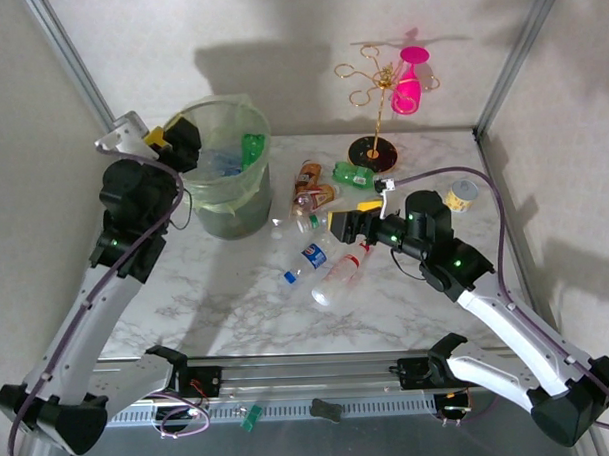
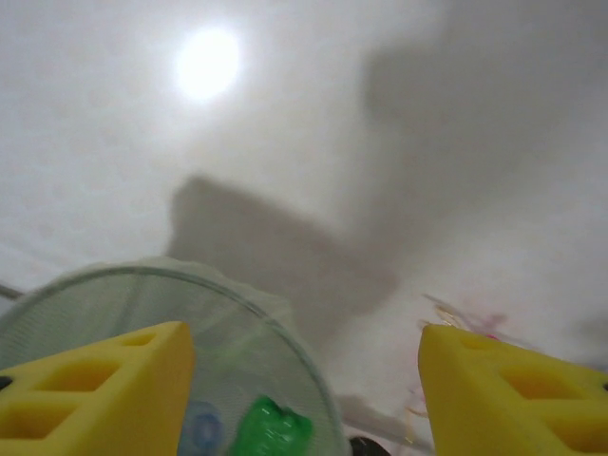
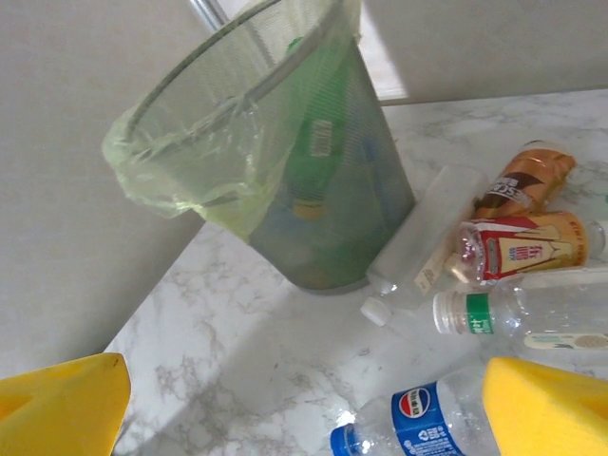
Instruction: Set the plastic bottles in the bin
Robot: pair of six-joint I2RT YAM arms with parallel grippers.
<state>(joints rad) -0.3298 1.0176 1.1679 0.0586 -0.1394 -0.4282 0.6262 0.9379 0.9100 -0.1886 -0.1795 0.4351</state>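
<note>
The pale green bin (image 1: 226, 181) with its bag liner stands at the back left; its mesh wall (image 3: 275, 142) fills the upper right wrist view. A green bottle (image 1: 253, 150) lies inside it, and so does a blue one. My left gripper (image 1: 181, 140) hovers open over the bin's left rim (image 2: 237, 304), with nothing between its jaws (image 2: 304, 399). My right gripper (image 1: 342, 224) is open and empty above the loose bottles. A blue-label bottle (image 3: 427, 423) lies just below its jaws (image 3: 304, 408). A clear red-label bottle (image 1: 341, 274) lies nearer the front.
More bottles lie right of the bin: a frosted white one (image 3: 423, 233), a brown one (image 3: 527, 176), a red-and-gold one (image 3: 518, 249), a clear green-label one (image 3: 522, 313) and a green one (image 1: 353, 173). A gold rack (image 1: 378, 95) with a pink cup (image 1: 409, 79) stands behind, and a small can (image 1: 463, 194) to the right.
</note>
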